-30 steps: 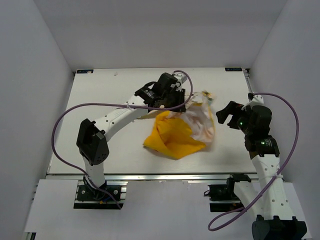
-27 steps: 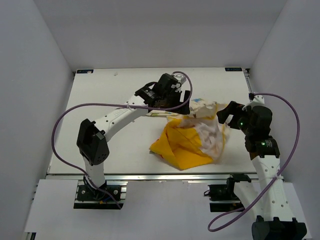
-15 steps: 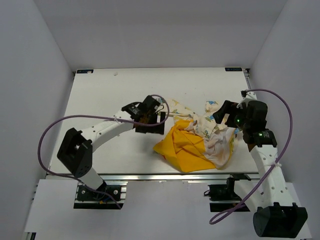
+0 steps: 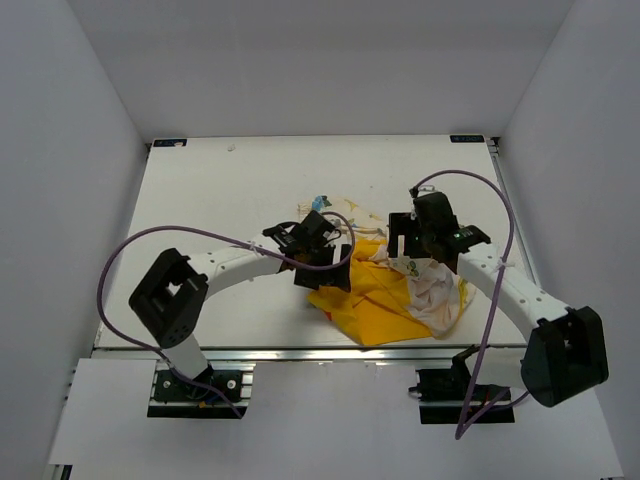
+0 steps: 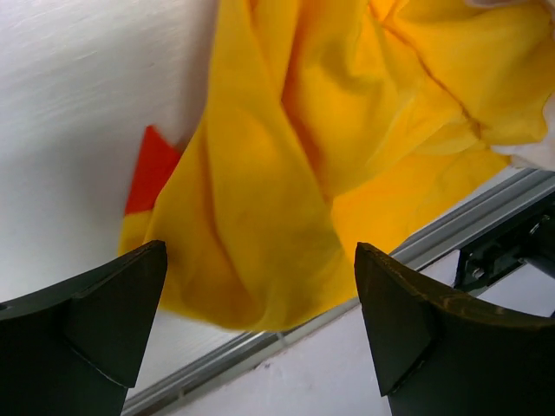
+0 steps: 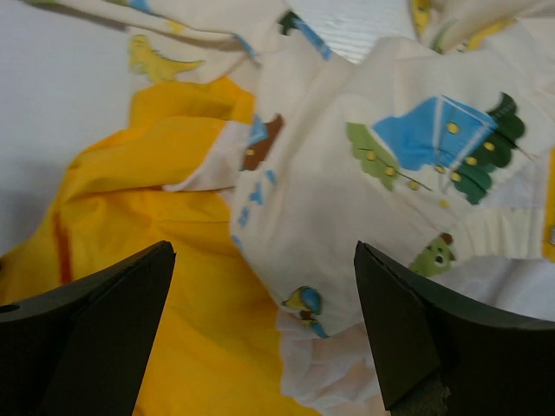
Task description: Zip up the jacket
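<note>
White walls close in a pale surface (image 4: pixel 200 200). The jacket (image 4: pixel 385 305) lies crumpled near its front edge, right of centre. Left pincer (image 4: pixel 328 272) and right pincer (image 4: pixel 412 247) hover over it, both spread wide and holding nothing.

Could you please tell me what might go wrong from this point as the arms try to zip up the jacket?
The jacket lies in a crumpled heap with no zipper pull showing, so the open jaws could close on bunched layers instead.
Its yellow fabric reaches close to the table's near edge; a pull toward the bases might drag it off.
Both arms crowd the heap and may collide.
</note>
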{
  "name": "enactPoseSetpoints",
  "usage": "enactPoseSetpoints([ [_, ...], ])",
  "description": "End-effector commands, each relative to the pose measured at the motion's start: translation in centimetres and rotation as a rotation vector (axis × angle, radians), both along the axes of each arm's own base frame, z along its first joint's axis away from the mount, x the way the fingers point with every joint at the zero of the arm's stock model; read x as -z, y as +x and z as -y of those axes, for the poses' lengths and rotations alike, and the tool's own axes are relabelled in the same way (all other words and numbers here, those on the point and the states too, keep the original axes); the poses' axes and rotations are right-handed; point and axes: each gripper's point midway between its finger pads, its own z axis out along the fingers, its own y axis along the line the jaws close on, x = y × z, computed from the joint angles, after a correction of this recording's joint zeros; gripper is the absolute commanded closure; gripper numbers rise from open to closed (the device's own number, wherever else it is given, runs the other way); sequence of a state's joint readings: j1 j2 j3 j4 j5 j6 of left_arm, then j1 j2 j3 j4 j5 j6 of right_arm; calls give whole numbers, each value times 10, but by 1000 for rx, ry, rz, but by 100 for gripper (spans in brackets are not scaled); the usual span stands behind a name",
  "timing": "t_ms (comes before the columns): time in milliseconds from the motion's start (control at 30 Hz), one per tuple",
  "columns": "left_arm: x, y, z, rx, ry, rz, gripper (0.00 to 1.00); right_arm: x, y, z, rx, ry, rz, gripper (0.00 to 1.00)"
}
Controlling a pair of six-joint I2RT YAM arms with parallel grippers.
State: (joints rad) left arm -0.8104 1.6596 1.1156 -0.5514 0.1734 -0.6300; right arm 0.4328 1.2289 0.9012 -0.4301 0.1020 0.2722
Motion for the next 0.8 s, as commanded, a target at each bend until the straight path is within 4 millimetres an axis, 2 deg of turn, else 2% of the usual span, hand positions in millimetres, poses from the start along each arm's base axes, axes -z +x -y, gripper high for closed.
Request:
enactPoseSetpoints([
  [0, 0, 5, 24, 28, -67, -9, 2, 5, 11, 32, 177, -128, -2, 11],
  [33, 11, 2, 25, 34, -44, -30, 2, 10, 10, 33, 183, -140, -16, 11],
  [133, 23, -1, 29, 45, -25, -55, 2, 29, 8, 32, 181, -155, -58, 11],
  [167, 28, -2, 31, 52, -21, -69, 7, 37, 7, 31, 178, -161, -75, 11],
  [200, 30, -1, 32, 51, -16, -71, 16, 40, 8, 30, 175, -156, -77, 20],
  [233, 31, 0, 32, 48, -10, -70, 30, 40, 12, 29, 177, -151, -66, 34],
  [267, 31, 2, 31, 42, 5, -69, 62, 41, 12, 29, 192, -151, -70, 56],
  [300, 30, 9, 29, 22, 33, -46, 80, 36, 17, 33, 218, -162, -47, 89],
  [333, 28, 15, 26, 5, 59, -31, 96, 31, 21, 35, 235, -164, -26, 100],
  [367, 17, 21, 25, -9, 84, -13, 100, 21, 25, 43, 276, -184, 13, 100],
  [433, 5, 45, 13, -79, 164, 88, 100, 0, 35, 48, 307, -188, 77, 100],
  [467, -2, 49, 5, -101, 205, 107, 100, -15, 39, 57, 344, -192, 121, 100],
  [500, -22, 68, 0, -156, 231, 193, 100, -26, 43, 62, 357, -196, 151, 100],
  [533, -33, 76, -6, -194, 252, 229, 100, -46, 50, 65, 375, -181, 197, 100],
  [567, -40, 77, -20, -229, 313, 240, 100, -64, 54, 82, 436, -196, 242, 100],
  [600, -65, 96, -31, -303, 353, 333, 100, -79, 57, 92, 468, -203, 275, 100],
  [633, -74, 95, -50, -353, 420, 345, 100, -108, 61, 111, 536, -205, 343, 100],
  [667, -86, 99, -61, -406, 459, 379, 100, -125, 62, 122, 576, -201, 379, 100],
  [700, -110, 111, -72, -475, 465, 428, 100, -141, 62, 132, 615, -189, 411, 100],
  [733, -124, 111, -94, -532, 536, 454, 100, -175, 62, 148, 663, -162, 484, 100],
  [767, -136, 114, -104, -565, 551, 468, 100, -193, 62, 153, 664, -146, 525, 100],
])
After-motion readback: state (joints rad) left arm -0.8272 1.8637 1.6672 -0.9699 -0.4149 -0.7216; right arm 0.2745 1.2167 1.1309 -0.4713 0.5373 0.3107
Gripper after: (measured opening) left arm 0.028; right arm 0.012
